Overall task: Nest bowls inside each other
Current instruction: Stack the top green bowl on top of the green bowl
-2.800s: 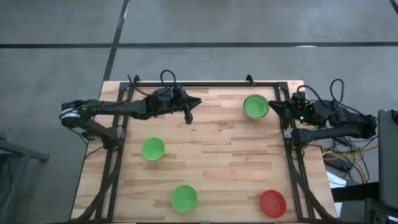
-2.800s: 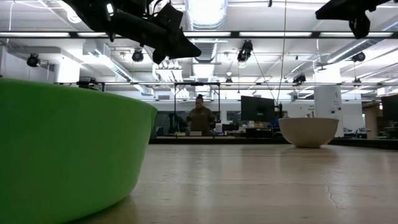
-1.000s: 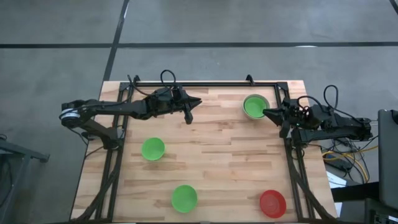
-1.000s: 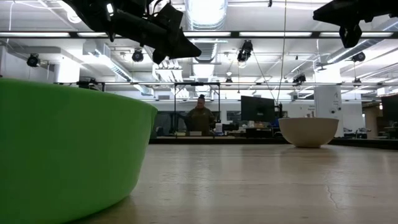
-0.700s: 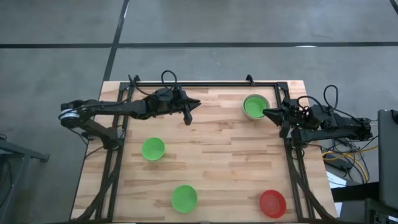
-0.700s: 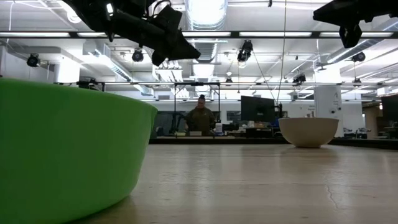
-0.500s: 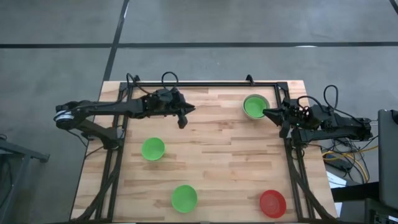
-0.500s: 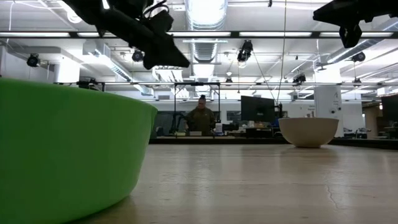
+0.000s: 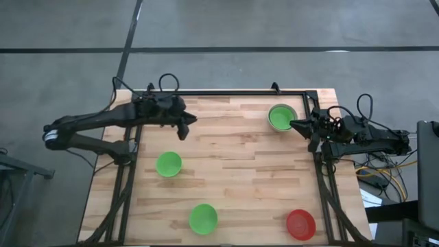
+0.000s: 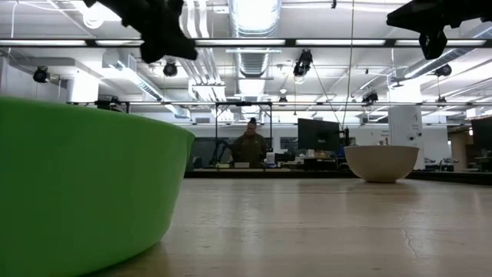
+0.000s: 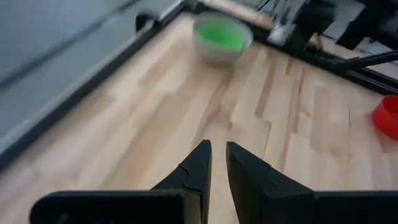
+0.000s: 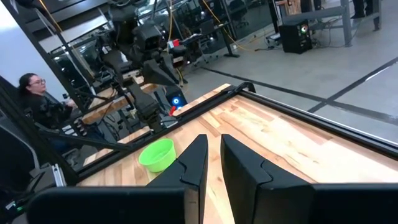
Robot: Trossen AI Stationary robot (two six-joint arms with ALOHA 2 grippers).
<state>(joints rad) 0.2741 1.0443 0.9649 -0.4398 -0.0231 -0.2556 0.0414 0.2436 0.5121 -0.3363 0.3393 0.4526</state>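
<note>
A green bowl sits nested in the pale grey-white bowl (image 9: pixel 282 117) at the table's far right; the left wrist view shows this pair (image 11: pixel 222 38) too. Two more green bowls (image 9: pixel 169 164) (image 9: pixel 203 217) stand alone on the left half. The nearer one fills the low view's left (image 10: pixel 77 192). The red bowl (image 9: pixel 300 224) stands at the near right corner. My left gripper (image 9: pixel 184 132) hangs above the far left of the table, shut and holding nothing. My right gripper (image 9: pixel 295 125) is beside the nested pair, raised, shut and holding nothing.
A black frame rail (image 9: pixel 226 92) runs along the table's far edge and down both sides. The middle of the wooden tabletop (image 9: pixel 240 165) is bare. A person (image 10: pixel 247 145) stands in the room behind the table, and another person (image 12: pixel 37 99) sits off to the side.
My left gripper has drawn back toward the table's left edge and risen. It has tipped down from a shallow slant to a steeper one. Its fingers stay shut. The bowls have not moved.
</note>
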